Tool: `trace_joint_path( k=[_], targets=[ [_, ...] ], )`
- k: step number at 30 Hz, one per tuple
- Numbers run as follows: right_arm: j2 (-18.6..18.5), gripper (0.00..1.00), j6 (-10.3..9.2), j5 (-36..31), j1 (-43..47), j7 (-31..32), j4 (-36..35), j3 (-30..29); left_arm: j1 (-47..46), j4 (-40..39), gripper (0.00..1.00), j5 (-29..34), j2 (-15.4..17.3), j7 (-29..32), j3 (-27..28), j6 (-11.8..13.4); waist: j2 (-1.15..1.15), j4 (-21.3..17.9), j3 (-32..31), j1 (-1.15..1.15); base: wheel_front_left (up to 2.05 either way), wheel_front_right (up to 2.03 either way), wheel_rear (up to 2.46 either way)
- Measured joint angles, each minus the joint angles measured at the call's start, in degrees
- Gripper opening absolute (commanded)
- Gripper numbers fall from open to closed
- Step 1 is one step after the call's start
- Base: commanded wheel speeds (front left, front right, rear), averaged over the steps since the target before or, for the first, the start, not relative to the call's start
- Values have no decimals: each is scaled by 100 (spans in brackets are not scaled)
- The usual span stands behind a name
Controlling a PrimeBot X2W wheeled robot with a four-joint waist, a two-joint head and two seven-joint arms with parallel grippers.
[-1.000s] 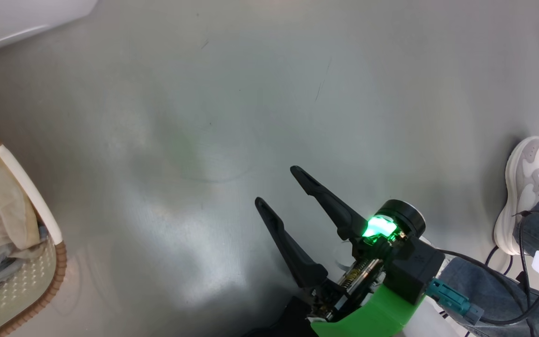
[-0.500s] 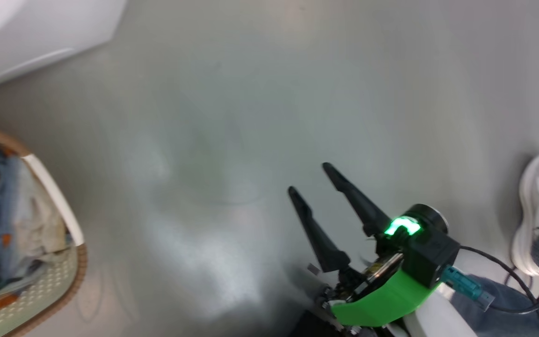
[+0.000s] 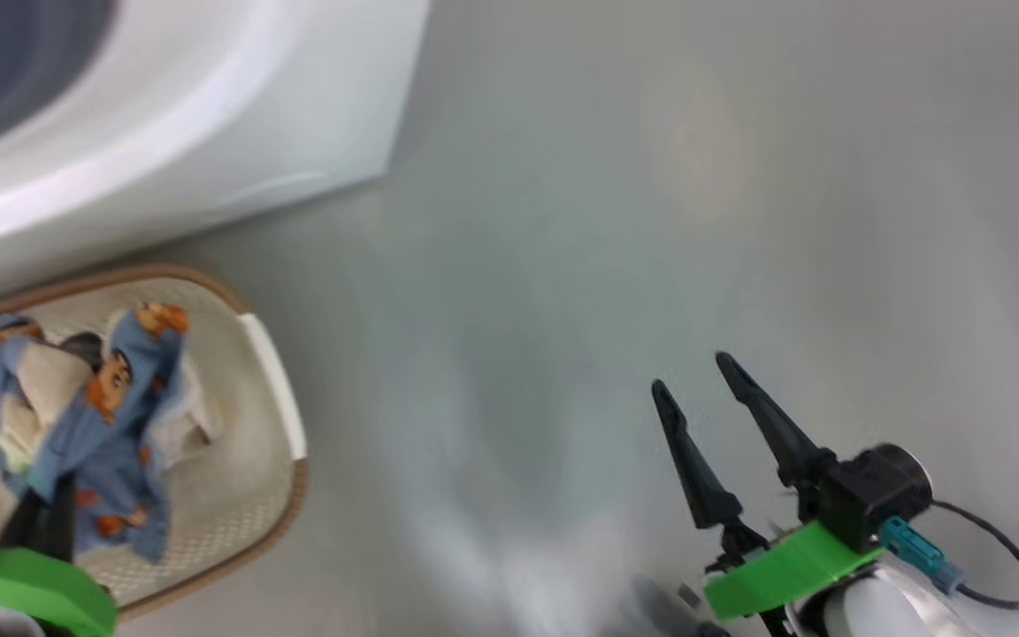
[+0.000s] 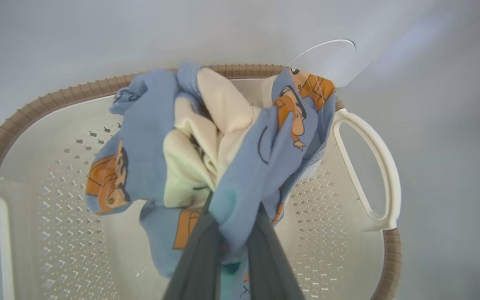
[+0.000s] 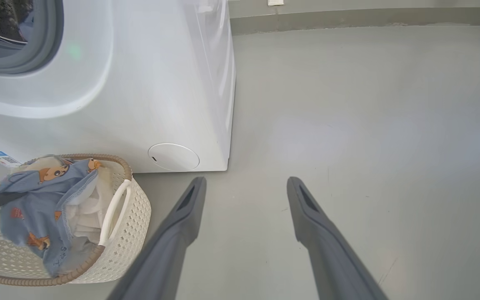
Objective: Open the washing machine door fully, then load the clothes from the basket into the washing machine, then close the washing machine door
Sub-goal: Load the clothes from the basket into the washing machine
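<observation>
Grey, faintly glossy floor (image 3: 563, 265) runs under everything, and the white washer (image 5: 140, 83) stands on it. In the right wrist view, the washer's grey gasket (image 5: 44, 58) rings a dark opening at the upper left. Just in front of the washer sits the basket (image 5: 133, 216), cream and perforated, with a brown woven-look rim and a looped white handle (image 4: 373, 166). The clothes (image 4: 240, 158) are a bunched bundle of light blue fabric printed with orange-brown cartoon figures, folded around cream-white cloth. The bundle is over the basket, its top above the rim, and one blue edge hangs down to the rim's near side in the right wrist view. The left gripper (image 4: 233, 216) is clenched on the clothes, with blue fabric pinched between its two fingers. The right gripper (image 5: 244, 183) is spread and holds nothing. It is above bare floor to the right of the basket, apart from it.
</observation>
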Motion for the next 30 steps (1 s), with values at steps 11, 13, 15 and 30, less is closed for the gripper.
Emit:
trace_joint_path(
  k=[11, 13, 15, 30],
  targets=[
    [-9, 100, -1, -260, 645, 0, 302, -583, 975, -934, 0, 250, -806, -69, 368, 276, 0, 726, -1246, 0, 0, 0, 0],
    [-5, 100, -1, -308, 766, 0, 341, -619, 1224, -1169, 0, 404, -948, -69, 483, 336, 0, 840, -1487, 0, 0, 0, 0],
    [-2, 100, -1, -347, 886, 0, 378, -687, 1481, -1383, 0, 526, -1100, -69, 592, 397, 0, 949, -1729, 0, 0, 0, 0],
    [-4, 100, -1, -541, 1513, 1, 580, -1095, 2494, -2340, 0, 1330, -1997, -69, 1210, 522, 0, 1740, -3296, 0, 0, 0, 0]
  ],
)
